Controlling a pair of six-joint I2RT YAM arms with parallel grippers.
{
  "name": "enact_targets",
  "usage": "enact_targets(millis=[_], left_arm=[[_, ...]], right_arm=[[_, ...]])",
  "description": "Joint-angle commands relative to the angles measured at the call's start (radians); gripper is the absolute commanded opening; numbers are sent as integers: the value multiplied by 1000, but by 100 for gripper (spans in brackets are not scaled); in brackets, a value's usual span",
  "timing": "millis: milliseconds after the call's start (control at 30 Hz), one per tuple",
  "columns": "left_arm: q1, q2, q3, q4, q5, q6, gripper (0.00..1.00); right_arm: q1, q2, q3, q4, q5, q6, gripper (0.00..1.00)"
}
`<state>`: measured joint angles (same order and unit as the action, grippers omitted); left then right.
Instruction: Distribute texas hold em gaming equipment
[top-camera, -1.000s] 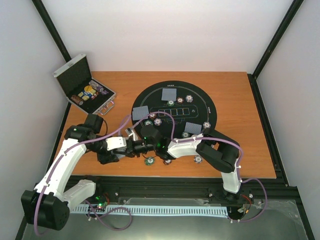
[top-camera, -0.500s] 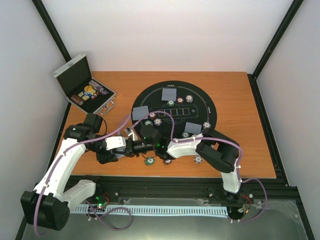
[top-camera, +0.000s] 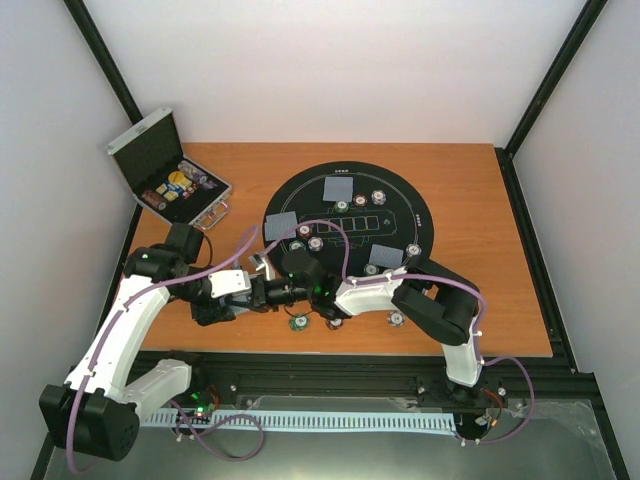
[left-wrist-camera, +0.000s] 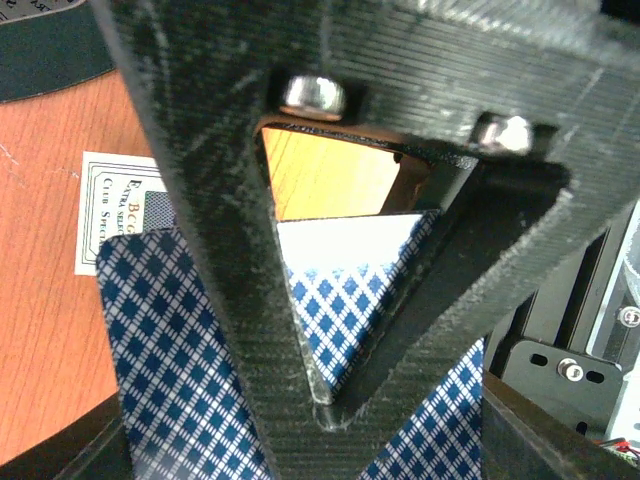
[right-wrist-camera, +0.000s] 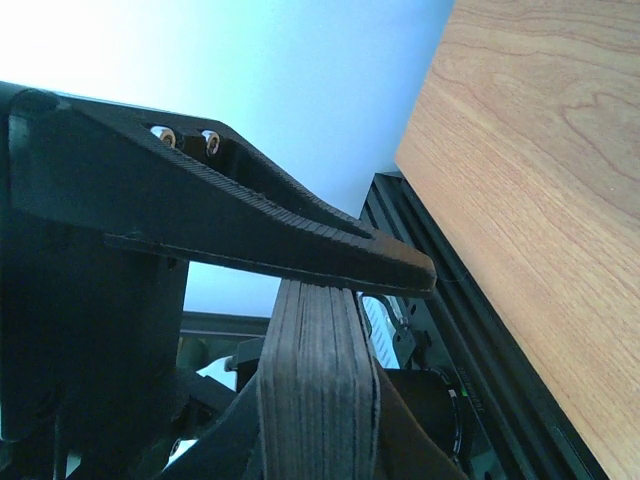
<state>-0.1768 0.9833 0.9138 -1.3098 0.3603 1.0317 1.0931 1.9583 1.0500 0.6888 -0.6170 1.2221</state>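
My left gripper (top-camera: 229, 303) and right gripper (top-camera: 297, 283) meet at the near left edge of the round black mat (top-camera: 400, 192). In the right wrist view my right gripper (right-wrist-camera: 345, 395) is shut on a deck of playing cards (right-wrist-camera: 310, 350), seen edge-on. In the left wrist view my left gripper (left-wrist-camera: 335, 400) is shut on the blue-diamond-backed deck (left-wrist-camera: 170, 350). Dealt cards (top-camera: 339, 187) (top-camera: 282, 226) (top-camera: 384, 256) lie on the mat, with poker chips (top-camera: 360, 201) (top-camera: 315, 242) beside them. More chips (top-camera: 297, 322) (top-camera: 396, 319) lie on the wood near the front.
The open silver case (top-camera: 170, 182) stands at the back left with more pieces inside. A white printed card (left-wrist-camera: 110, 215) lies on the wood under my left gripper. The table's front edge and black rail (top-camera: 350, 365) run just in front of the grippers.
My left arm's elbow has shifted slightly to the left. Both grippers stay together at the deck.
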Motion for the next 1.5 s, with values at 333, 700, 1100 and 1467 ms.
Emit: enact_targets(millis=[333, 700, 1100, 1467], left_arm=[[-1, -73, 48, -12, 90, 23, 1], [-1, -69, 32, -31, 73, 53, 1], [-1, -68, 7, -5, 48, 48, 1], [-2, -65, -20, 12, 11, 47, 1]], right_arm=[[-17, -34, -64, -107, -15, -24, 36], [-58, -82, -66, -178, -57, -75, 38], [-68, -139, -10, -349, -61, -167, 31], [-79, -182, 25, -482, -34, -236, 20]])
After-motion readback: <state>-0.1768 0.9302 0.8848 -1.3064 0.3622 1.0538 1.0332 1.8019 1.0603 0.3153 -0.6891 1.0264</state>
